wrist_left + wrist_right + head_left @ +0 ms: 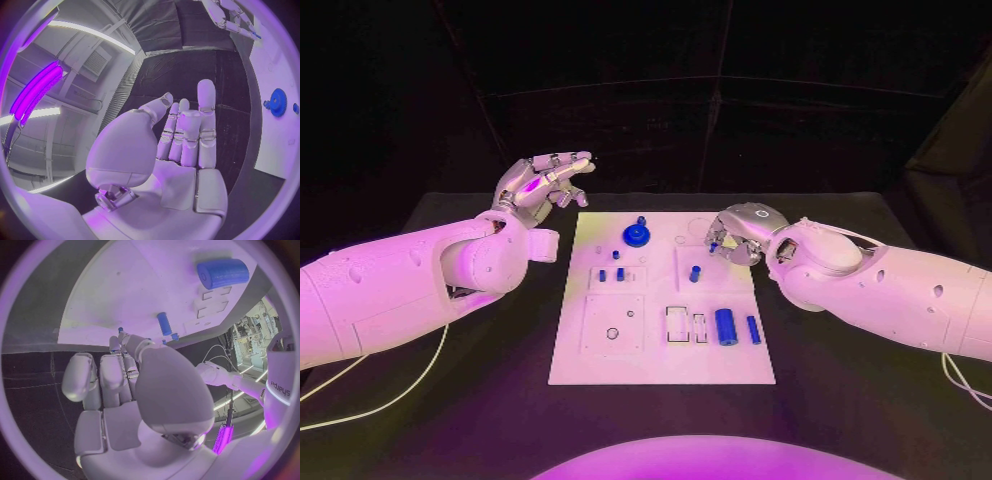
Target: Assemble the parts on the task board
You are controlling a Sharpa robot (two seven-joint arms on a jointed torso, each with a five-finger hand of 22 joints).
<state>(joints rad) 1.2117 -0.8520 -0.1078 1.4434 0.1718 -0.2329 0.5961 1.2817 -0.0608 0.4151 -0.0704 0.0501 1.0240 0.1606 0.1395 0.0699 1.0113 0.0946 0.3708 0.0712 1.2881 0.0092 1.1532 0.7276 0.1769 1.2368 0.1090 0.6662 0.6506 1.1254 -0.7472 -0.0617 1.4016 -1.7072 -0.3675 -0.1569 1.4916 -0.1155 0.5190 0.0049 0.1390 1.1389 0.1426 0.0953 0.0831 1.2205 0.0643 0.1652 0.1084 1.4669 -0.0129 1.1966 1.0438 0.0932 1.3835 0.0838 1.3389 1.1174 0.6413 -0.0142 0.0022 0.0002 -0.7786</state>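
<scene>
Fingers (720, 243) of the right hand (740, 232) pinch one small blue part over the task board (661, 360) on the desk (862, 390), where one gear (636, 235) and several cylinders (727, 326) rest; left hand (542, 182) hangs empty, fingers loosely apart.

The board (661, 355) is a flat, smooth white plate with a matt face. The blue gear (636, 235) and the fat blue roller (727, 326) look like plastic; the roller's side is a bit rough. The table (473, 380) is dark and dull. Both arms wear smooth, shiny white shells. The left hand (545, 180) and right hand (736, 232) look like shiny metal.
</scene>
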